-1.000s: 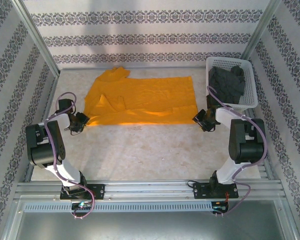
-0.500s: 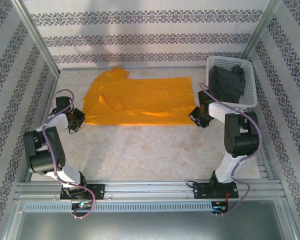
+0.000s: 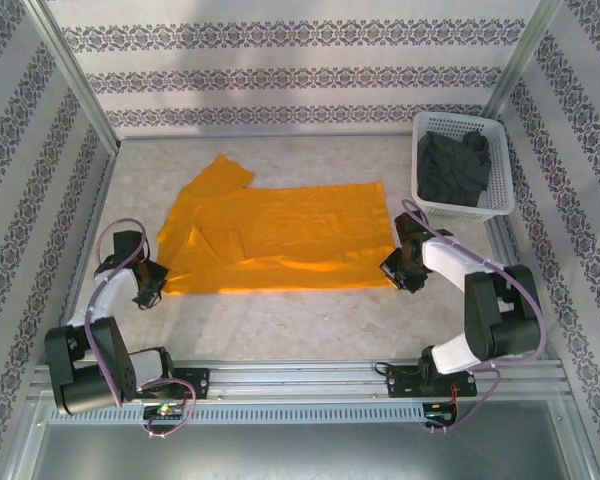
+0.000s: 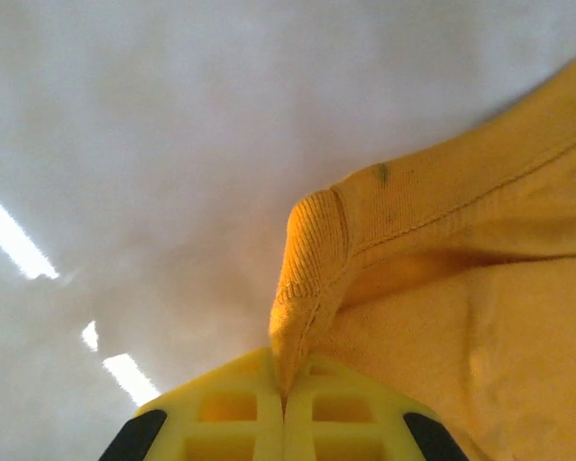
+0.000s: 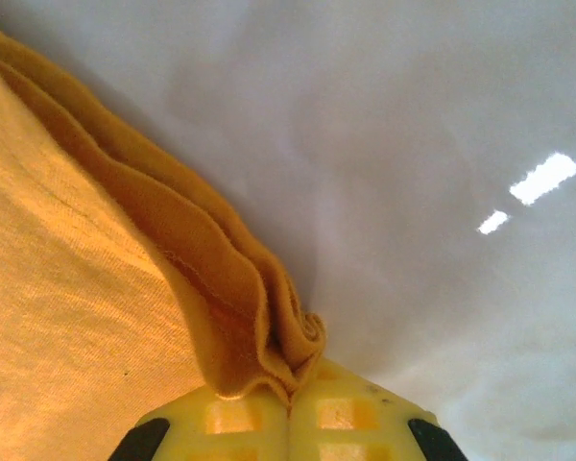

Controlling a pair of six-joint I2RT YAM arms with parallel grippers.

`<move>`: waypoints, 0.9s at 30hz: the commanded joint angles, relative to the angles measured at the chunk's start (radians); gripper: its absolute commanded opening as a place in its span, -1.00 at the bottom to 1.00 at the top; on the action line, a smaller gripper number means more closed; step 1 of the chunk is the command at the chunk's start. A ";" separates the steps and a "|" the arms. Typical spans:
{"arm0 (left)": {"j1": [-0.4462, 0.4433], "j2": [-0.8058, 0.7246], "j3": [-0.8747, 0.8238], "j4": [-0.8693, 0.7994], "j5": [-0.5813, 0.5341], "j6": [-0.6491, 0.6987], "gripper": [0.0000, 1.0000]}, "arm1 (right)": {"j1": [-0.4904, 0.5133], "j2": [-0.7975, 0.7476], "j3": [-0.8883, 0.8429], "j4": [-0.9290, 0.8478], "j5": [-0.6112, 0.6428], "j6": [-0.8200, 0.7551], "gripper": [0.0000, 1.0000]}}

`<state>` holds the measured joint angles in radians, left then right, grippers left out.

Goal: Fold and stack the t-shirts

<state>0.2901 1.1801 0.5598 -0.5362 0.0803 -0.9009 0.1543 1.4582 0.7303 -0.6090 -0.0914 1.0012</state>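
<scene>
Currently my left gripper (image 3: 148, 287) pinching orange t-shirt (image 3: 280, 235) near-left corner, my right gripper (image 3: 400, 268) pinching near-right corner; shirt flat mid-table (image 3: 300, 315). Charcoal t-shirt (image 3: 452, 170) heaped in white basket (image 3: 462, 211), table's far-right corner.

The left hand (image 3: 152, 286) and right hand (image 3: 393, 268) hold near corners of the orange t-shirt (image 3: 280, 235).

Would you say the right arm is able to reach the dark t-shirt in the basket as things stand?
Probably not yet: the right hand is shut on the orange t-shirt. The dark t-shirt lies in the open basket, nothing between.
</scene>
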 commanded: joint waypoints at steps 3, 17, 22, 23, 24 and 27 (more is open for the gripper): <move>0.015 -0.066 -0.029 -0.103 -0.088 -0.053 -0.59 | 0.011 -0.097 -0.066 -0.084 0.061 0.032 -0.75; -0.474 0.080 0.356 -0.048 -0.041 0.203 -0.27 | 0.212 -0.149 0.116 0.376 -0.350 -0.327 -0.26; -0.625 0.320 0.477 0.018 -0.029 0.306 -0.44 | 0.263 -0.087 0.162 0.455 -0.421 -0.323 -0.27; -0.635 0.368 0.503 0.016 -0.036 0.320 -0.44 | 0.263 -0.078 0.160 0.470 -0.431 -0.306 -0.27; -0.638 0.406 0.522 0.015 -0.033 0.329 -0.44 | 0.262 -0.071 0.153 0.487 -0.436 -0.287 -0.25; -0.648 0.513 0.592 -0.013 -0.048 0.360 -0.44 | 0.262 -0.061 0.134 0.547 -0.461 -0.240 -0.20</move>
<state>-0.3489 1.6474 1.0954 -0.5442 0.0509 -0.6193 0.4164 1.3876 0.8646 -0.1596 -0.4866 0.7258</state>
